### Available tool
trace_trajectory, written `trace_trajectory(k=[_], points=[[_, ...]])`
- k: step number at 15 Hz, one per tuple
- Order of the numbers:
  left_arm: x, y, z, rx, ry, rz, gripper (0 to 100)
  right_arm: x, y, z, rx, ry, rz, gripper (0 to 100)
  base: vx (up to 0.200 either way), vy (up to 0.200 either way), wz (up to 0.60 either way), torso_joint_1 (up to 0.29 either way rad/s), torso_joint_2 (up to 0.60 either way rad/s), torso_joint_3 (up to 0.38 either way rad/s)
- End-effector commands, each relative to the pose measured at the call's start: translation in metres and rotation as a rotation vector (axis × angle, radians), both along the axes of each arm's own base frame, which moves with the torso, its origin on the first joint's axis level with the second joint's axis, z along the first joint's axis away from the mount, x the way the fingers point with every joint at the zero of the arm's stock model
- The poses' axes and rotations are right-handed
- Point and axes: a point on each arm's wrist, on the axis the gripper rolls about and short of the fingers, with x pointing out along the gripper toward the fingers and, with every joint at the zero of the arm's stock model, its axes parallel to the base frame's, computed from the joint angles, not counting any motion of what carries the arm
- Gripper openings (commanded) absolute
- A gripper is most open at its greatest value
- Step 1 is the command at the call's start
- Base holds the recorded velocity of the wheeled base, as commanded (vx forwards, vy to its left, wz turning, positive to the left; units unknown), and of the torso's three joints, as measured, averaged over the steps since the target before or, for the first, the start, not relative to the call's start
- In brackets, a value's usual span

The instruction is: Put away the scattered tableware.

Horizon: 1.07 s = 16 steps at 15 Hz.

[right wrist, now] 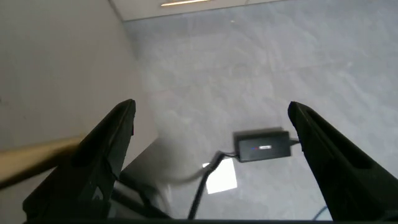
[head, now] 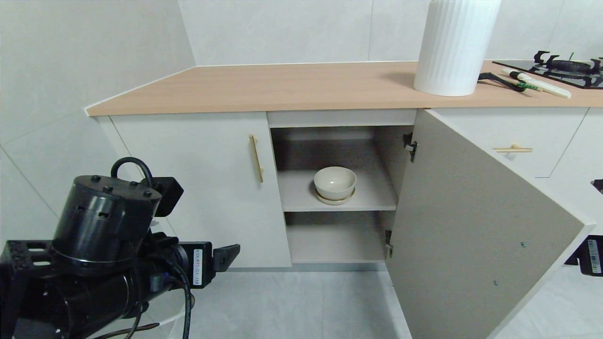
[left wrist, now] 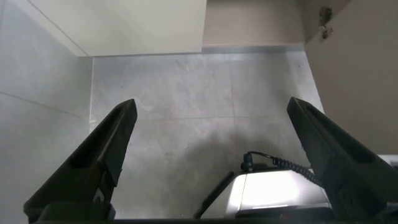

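I had the left gripper [left wrist: 211,107] spread wide and empty above the grey tiled floor [left wrist: 186,93]. The right gripper [right wrist: 211,107] gaped empty too, over a black power brick [right wrist: 262,144]. The cream ceramic bowl [head: 335,181] sat on a small plate [head: 335,200] on the cupboard's middle shelf [head: 372,195]. The grey cabinet door [head: 471,226] stood wide open between that shelf and my right arm. A tall white ribbed vase [head: 454,44] stood on the wooden countertop [head: 282,87].

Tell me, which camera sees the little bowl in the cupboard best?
The head view: the bowl sits whole on its saucer on the upper shelf of the open cupboard. The wrist views point at the floor, past the open left claw and open right claw.
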Motion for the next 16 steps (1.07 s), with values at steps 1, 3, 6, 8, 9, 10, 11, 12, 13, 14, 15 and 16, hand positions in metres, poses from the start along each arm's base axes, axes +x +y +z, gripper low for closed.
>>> trace_trajectory(k=[1, 3, 6, 8, 9, 10, 11, 12, 13, 14, 15, 16], points=[[0.000, 0.000, 0.000, 0.000, 0.000, -0.001, 100, 0.001, 0.013, -0.002, 0.027, 0.005, 0.046, 100, 0.000, 0.000, 0.00, 0.000, 0.00, 0.000], [0.000, 0.000, 0.000, 0.000, 0.000, 0.001, 100, -0.001, 0.027, -0.003, 0.065, 0.003, 0.092, 100, 0.000, 0.000, 0.00, 0.000, 0.00, 0.000], [0.000, 0.000, 0.000, 0.000, 0.000, -0.001, 100, 0.007, 0.054, -0.014, 0.158, 0.021, 0.132, 100, 0.000, 0.000, 0.00, 0.000, 0.00, 0.000], [0.000, 0.000, 0.000, -0.001, 0.001, 0.000, 100, 0.011, 0.073, -0.025, 0.204, 0.009, 0.177, 100, 0.000, 0.000, 0.00, 0.000, 0.00, 0.000], [0.000, 0.000, 0.000, -0.001, 0.001, 0.000, 100, 0.012, 0.081, -0.030, 0.225, 0.000, 0.198, 100, 0.000, 0.000, 0.00, 0.000, 0.00, 0.000], [0.000, 0.000, 0.000, -0.001, 0.000, 0.000, 100, 0.013, 0.089, -0.036, 0.249, -0.007, 0.209, 100, 0.000, 0.000, 0.00, 0.000, 0.00, 0.000], [0.000, 0.000, 0.000, -0.001, 0.000, 0.000, 100, 0.016, 0.097, -0.042, 0.280, -0.020, 0.217, 100, 0.000, 0.000, 0.00, 0.000, 0.00, 0.000], [0.000, 0.000, 0.000, -0.002, -0.002, 0.000, 100, 0.019, 0.100, -0.045, 0.300, -0.036, 0.214, 100, 0.000, 0.000, 0.00, 0.000, 0.00, 0.000], [0.000, 0.000, 0.000, -0.002, -0.002, 0.000, 100, 0.022, 0.103, -0.049, 0.309, -0.052, 0.215, 100, 0.000, 0.000, 0.00, 0.000, 0.00, 0.000], [-0.001, 0.000, 0.001, -0.003, -0.003, 0.000, 100, 0.025, 0.104, -0.053, 0.315, -0.063, 0.216, 100, 0.000, 0.000, 0.00, 0.000, 0.00, 0.000], [-0.001, 0.000, 0.001, -0.003, -0.003, 0.000, 100, 0.028, 0.106, -0.056, 0.327, -0.073, 0.215, 100, 0.000, 0.000, 0.00, 0.000, 0.00, 0.000], [0.000, 0.000, 0.001, -0.003, -0.003, 0.002, 100, 0.031, 0.109, -0.058, 0.335, -0.084, 0.216, 100, 0.000, 0.000, 0.00, 0.000, 0.00, 0.000]])
